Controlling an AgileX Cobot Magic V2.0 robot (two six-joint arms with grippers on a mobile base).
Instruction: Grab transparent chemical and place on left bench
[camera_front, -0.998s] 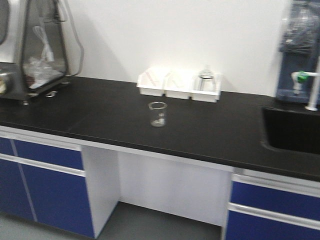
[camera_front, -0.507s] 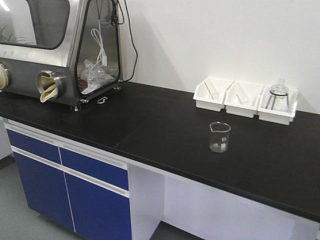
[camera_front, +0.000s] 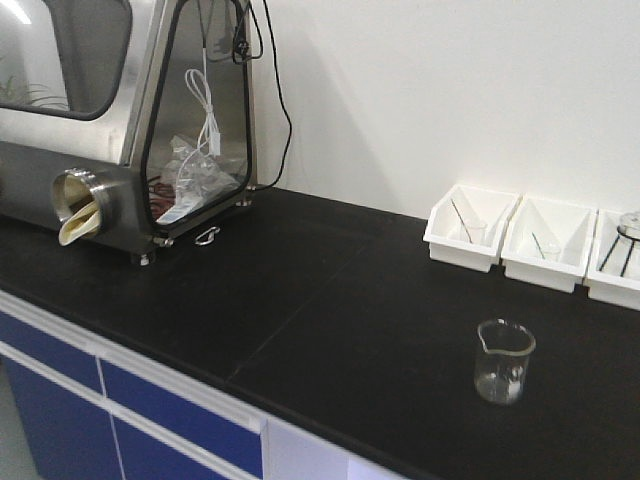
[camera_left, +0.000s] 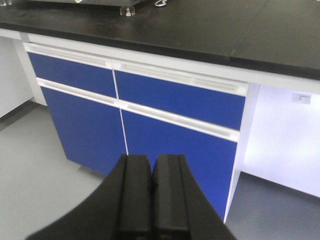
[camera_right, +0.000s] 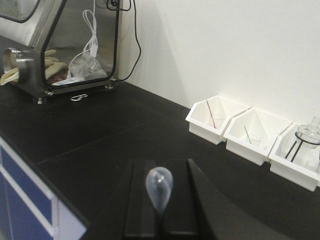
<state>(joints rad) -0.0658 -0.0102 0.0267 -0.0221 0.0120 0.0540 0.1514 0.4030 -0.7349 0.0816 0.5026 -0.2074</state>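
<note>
The transparent chemical (camera_front: 504, 361), a small clear glass beaker with a pouring lip, stands upright on the black bench top (camera_front: 300, 300) at the lower right of the front view. Neither gripper shows in that view. In the left wrist view my left gripper (camera_left: 151, 160) is shut and empty, low in front of the blue cabinet doors (camera_left: 175, 100). The right wrist view looks over the bench; my right gripper (camera_right: 160, 164) has its fingers together, with a small pale translucent teardrop shape (camera_right: 159, 186) at their seam. The beaker is out of that view.
A steel glove box (camera_front: 120, 120) with a cable and a glove port stands at the back left. Three white trays (camera_front: 470, 232) line the wall at the right; the rightmost holds a flask on a black tripod (camera_right: 306, 136). Grey floor lies below the cabinets.
The front view has swung left and drawn closer: the beaker slid from centre to lower right, the glove box grew larger. The beaker stays standing on the bench.
</note>
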